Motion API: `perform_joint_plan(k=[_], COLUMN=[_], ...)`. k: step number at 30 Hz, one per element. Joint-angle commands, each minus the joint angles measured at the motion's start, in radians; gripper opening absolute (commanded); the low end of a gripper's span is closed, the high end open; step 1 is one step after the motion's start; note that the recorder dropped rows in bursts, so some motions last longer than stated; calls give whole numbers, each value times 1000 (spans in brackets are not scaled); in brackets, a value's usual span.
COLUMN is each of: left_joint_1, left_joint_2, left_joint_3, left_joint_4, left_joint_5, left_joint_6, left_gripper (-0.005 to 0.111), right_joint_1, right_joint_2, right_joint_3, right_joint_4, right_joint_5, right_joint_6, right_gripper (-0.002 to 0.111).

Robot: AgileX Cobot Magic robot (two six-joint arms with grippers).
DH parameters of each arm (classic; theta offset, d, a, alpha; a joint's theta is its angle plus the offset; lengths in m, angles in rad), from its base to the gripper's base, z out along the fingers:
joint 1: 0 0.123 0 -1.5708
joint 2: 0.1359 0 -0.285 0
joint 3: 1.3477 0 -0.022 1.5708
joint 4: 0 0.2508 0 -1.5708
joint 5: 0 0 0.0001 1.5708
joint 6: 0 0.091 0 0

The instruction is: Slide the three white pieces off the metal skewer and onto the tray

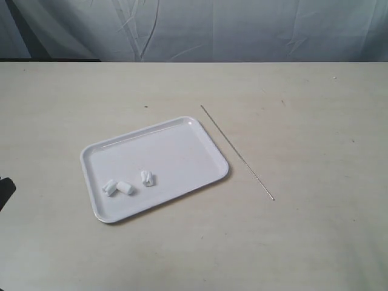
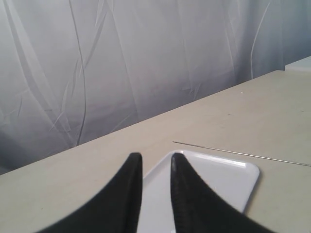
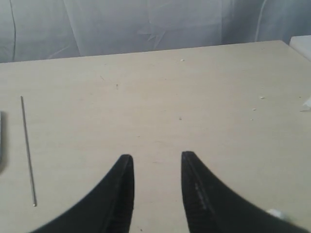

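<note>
The glossy white tray [image 1: 176,151] lies on the table in the exterior view. Three white pieces rest in its near-left part: two touching [image 1: 117,187] and one apart [image 1: 147,177]. The thin metal skewer [image 1: 237,151] lies bare on the table just right of the tray. My left gripper [image 2: 156,160] is open and empty short of the tray [image 2: 228,179], with the skewer [image 2: 243,154] beyond it. My right gripper [image 3: 156,161] is open and empty over bare table, the skewer [image 3: 27,150] off to one side. Neither gripper's fingers show in the exterior view.
The beige table [image 1: 303,242] spreads around the tray, with a grey cloth backdrop [image 1: 200,27] behind its far edge. A dark part of the left arm [image 1: 5,191] pokes in at the left border.
</note>
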Motion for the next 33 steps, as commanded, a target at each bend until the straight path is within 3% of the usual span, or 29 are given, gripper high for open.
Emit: perform_joint_plan(k=[1, 17, 20, 22, 24, 25, 26, 28, 31, 33], left_joint_1=[-3, -3, -3, -3, -3, -3, -3, -3, -3, -3], left_joint_2=[-4, -4, -4, -4, -4, -4, -4, -4, -4, -4], left_joint_3=[4, 4, 4, 4, 4, 4, 4, 4, 4, 4], left_joint_4=[-6, -6, -6, -31, -131, -259, -398, -766, -1133, -1338], left_joint_5=[-5, -20, 52, 154, 288, 364, 416, 536, 569, 575], left_joint_6=[-3, -3, -3, -3, 2, 35, 92, 369, 1082, 1456], left_gripper=[21, 21, 20, 11, -1, 0, 0, 0, 0, 0], right_joint_1=[-5, -3, -3, -3, -3, -3, -3, -3, -3, -3], right_joint_2=[-7, -7, -7, -7, -7, -7, -7, -7, -7, -7], right_joint_3=[2, 2, 2, 2, 2, 2, 2, 2, 2, 2], right_joint_4=[-35, -16, -16, -16, -16, -16, -16, -16, -16, -16], right_joint_5=[-19, -12, -14, -14, -14, -14, -14, -14, -16, -16], right_joint_6=[2, -92, -90, -90, -90, -90, -90, -90, -90, -90], right_gripper=[32, 32, 32, 32, 32, 32, 32, 32, 32, 32])
